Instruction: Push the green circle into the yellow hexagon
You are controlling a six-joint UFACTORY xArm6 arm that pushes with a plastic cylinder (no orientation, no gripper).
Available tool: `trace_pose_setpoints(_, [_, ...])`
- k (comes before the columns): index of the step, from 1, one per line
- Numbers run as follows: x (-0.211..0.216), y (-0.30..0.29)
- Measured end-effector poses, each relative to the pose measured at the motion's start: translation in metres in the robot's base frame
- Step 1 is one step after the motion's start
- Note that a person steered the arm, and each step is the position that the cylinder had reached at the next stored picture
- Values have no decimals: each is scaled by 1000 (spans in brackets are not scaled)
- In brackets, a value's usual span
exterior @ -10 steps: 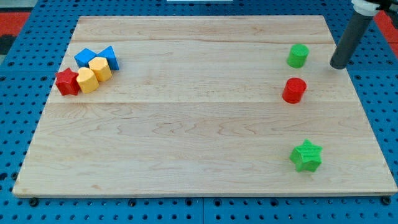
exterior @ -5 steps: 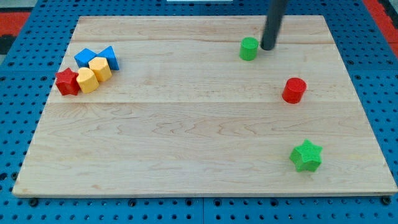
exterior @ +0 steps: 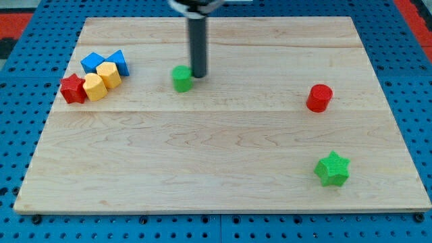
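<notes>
The green circle (exterior: 181, 78) lies on the wooden board at the upper middle, left of centre. My tip (exterior: 198, 74) sits right against its upper right side. Two yellow blocks lie in a cluster at the view's left: one yellow hexagon (exterior: 109, 74) and another yellow block (exterior: 95, 87) just below and left of it. The green circle is about a hundred pixels to the right of the nearer yellow block.
In the left cluster a red block (exterior: 73, 88) touches the lower yellow block, and two blue blocks (exterior: 94, 63) (exterior: 119, 61) sit above the yellows. A red circle (exterior: 319, 98) lies at the right. A green star (exterior: 332, 169) lies at the lower right.
My tip has swept from the board's right edge to the left, pushing the green circle leftward and slightly down across the upper board. The other blocks have not moved.
</notes>
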State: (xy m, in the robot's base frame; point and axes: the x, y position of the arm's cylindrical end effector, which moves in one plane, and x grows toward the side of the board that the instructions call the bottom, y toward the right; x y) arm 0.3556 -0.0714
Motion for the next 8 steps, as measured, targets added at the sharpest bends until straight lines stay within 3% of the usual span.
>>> trace_pose_setpoints(1, [3, -54])
trace_pose_setpoints(2, [41, -2])
trace_pose_setpoints(3, [47, -14])
trace_pose_setpoints(5, [39, -101])
trace_pose_setpoints(6, [38, -11])
trace_pose_setpoints(8, [19, 233])
